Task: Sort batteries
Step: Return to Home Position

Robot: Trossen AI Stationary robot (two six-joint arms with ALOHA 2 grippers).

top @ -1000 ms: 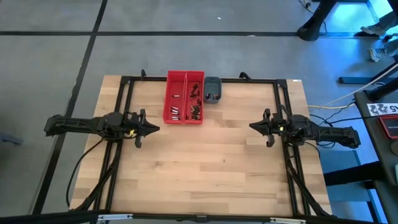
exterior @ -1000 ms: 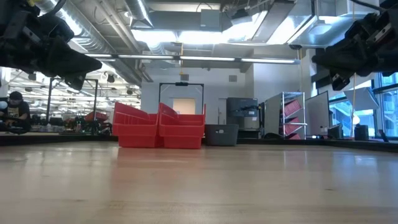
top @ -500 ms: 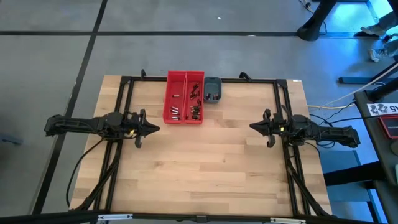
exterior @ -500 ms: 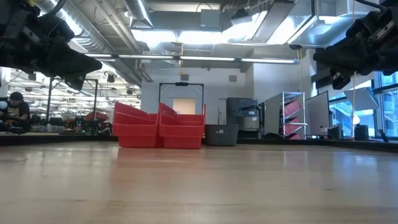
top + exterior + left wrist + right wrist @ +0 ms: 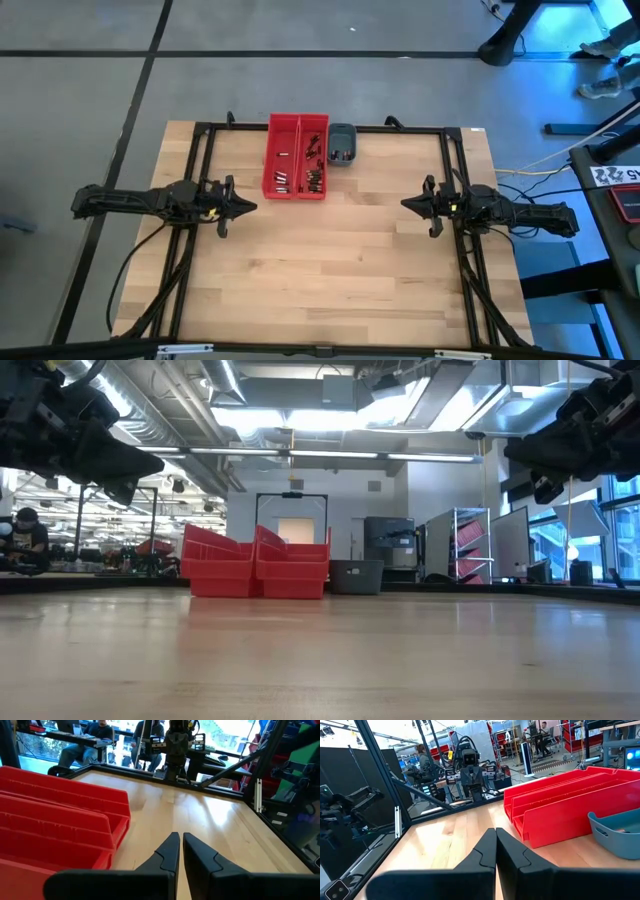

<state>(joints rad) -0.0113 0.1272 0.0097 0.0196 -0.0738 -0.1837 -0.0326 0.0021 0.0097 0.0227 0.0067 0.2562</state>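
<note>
We see the batteries (image 5: 303,178) lying in the red trays (image 5: 271,150) at far-centre of the table (image 5: 340,260), trays' long axes front-to-back. Left gripper (image 5: 250,207) is nearer them than right gripper (image 5: 405,204). Both have fingers together, holding nothing, well apart from trays.

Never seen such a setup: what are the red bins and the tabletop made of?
The red bins look like moulded plastic: even colour, thin walls, slight sheen. The tabletop seems light wood, judging by its plank seams and grain, with a smooth finish.
</note>
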